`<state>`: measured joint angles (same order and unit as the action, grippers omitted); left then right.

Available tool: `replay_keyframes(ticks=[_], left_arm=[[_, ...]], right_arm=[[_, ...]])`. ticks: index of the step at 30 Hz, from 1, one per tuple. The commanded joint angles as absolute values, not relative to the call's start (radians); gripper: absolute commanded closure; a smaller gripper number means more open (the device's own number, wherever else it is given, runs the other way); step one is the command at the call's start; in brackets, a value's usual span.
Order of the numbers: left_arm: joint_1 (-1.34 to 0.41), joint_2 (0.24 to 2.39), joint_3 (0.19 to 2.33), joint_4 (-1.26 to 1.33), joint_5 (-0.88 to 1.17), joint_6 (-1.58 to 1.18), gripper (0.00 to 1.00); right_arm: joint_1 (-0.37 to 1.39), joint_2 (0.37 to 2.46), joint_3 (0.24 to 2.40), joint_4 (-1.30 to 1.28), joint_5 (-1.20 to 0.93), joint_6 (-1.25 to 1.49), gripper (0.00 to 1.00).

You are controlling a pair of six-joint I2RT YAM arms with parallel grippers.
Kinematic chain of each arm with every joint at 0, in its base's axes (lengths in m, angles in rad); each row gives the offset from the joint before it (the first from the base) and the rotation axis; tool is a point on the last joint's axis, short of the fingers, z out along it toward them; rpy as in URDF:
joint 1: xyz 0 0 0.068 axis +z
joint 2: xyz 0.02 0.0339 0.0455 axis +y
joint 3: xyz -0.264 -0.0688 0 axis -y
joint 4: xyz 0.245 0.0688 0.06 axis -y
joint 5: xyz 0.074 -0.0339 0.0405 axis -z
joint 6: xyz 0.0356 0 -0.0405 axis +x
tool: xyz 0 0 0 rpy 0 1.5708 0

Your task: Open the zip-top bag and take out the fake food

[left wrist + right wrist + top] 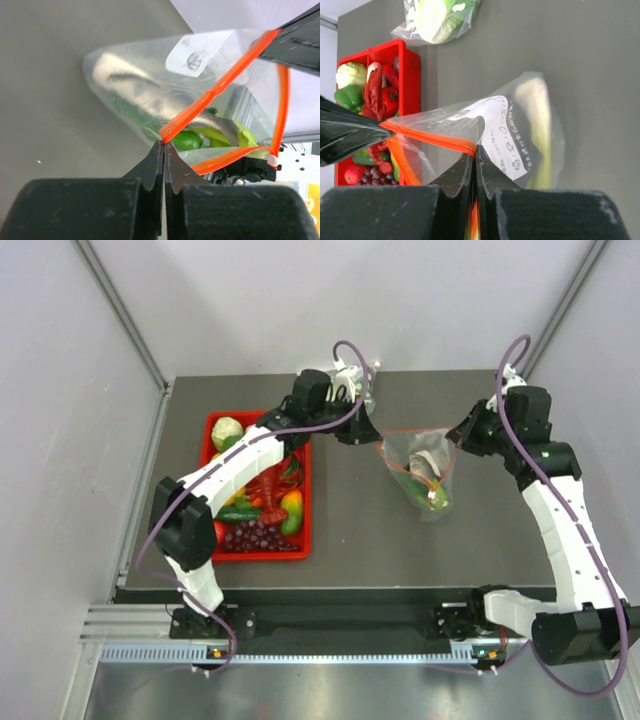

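- Dark grey table (350, 540), pale walls on three sides. A red tray (213, 440) of toy produce sits on its left part.
- The zip-top bag (420, 468) is to the right of the red tray and well clear of it. It is strung between both grippers, with its closed end pointing toward the near edge.
- The left arm arches over the red tray, elbow bent, wrist reaching rightward. The left gripper (163, 146) is clamped tight on the orange zip strip (220, 87).
- The right arm comes up on the bag's side farthest from the tray, folds at the elbow and reaches back toward the tray. The right gripper (475, 152) is pinched tight on the strip's other side.
- The two halves of the strip stand apart in a loop, so the mouth is parted.
- The fake food (432, 490) is inside the bag: a grey fish (145, 95), a green piece (187, 141) and something pale and yellow-green.
- A white label (190, 57) is on the bag wall.
- A second clear bag (362, 375) holding a pale head lies beyond the tray's far right corner.
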<state>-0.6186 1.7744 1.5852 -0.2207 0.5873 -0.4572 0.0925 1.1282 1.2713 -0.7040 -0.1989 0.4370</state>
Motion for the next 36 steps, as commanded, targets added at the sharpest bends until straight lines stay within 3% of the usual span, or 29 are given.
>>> replay_keyframes(ticks=[1,4,11,18,21,23,26,29,36], left_arm=[[-0.598,1.795,1.600,-0.232,0.542,-0.424,1.00],[-0.598,1.786,1.525,-0.281,0.471,-0.359,1.00],[-0.595,1.680,1.295,-0.350,0.192,-0.296,1.00],[-0.594,1.631,1.256,-0.489,0.089,-0.295,1.00],[-0.595,1.548,1.249,-0.468,0.118,-0.298,0.76],[-0.595,1.475,1.247,-0.453,0.147,-0.327,0.48],[-0.601,1.373,1.240,-0.405,0.187,-0.373,0.34],[-0.609,1.304,1.203,-0.316,0.218,-0.409,0.34],[-0.663,1.376,1.152,-0.256,0.316,-0.474,0.50]], right_arm=[[0.055,1.129,1.336,-0.681,-0.164,0.402,1.00],[0.069,1.126,1.254,-0.628,-0.224,0.451,1.00],[0.377,1.150,0.999,-0.457,-0.147,0.583,1.00],[0.518,1.255,0.969,-0.341,-0.121,0.663,1.00],[0.534,1.266,1.000,-0.356,-0.104,0.655,1.00],[0.534,1.259,1.015,-0.367,-0.094,0.649,1.00],[0.534,1.255,1.019,-0.376,-0.091,0.644,1.00],[0.534,1.246,1.006,-0.373,-0.092,0.653,1.00],[0.540,1.212,0.980,-0.371,-0.091,0.673,1.00]])
